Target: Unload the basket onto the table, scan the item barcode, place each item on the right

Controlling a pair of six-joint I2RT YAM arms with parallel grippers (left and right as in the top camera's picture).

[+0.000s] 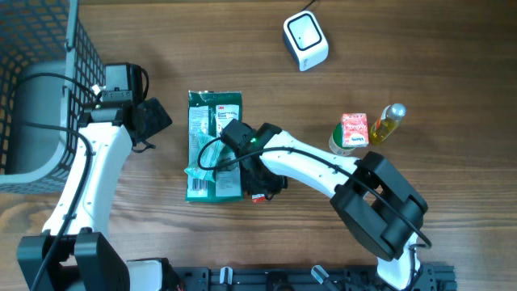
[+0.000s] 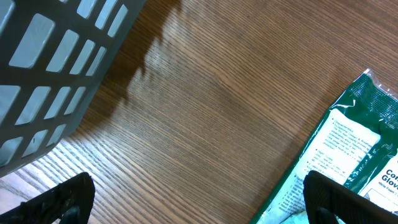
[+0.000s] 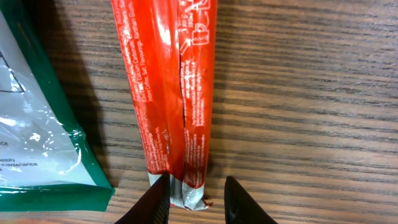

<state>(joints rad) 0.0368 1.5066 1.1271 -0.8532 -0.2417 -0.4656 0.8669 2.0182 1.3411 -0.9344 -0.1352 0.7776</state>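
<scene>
A long red packet [image 3: 171, 93] lies on the wooden table, and its crimped silver end sits between my right gripper's [image 3: 196, 199] narrowly parted fingers. The left finger overlaps the packet's edge, while a strip of table shows beside the right finger. From overhead only a red sliver of the packet [image 1: 258, 197] shows under the right gripper [image 1: 263, 187]. The white scanner [image 1: 305, 40] stands at the back. My left gripper [image 2: 199, 205] hangs wide open over bare wood, empty, beside a green glove packet [image 2: 354, 149].
The green glove packet [image 1: 214, 145] lies mid-table, just left of the red packet. A grey plastic basket [image 1: 81, 48] fills the far left. A pink carton [image 1: 354, 129], a yellow bottle [image 1: 389, 123] and a small can [image 1: 343, 144] stand at the right.
</scene>
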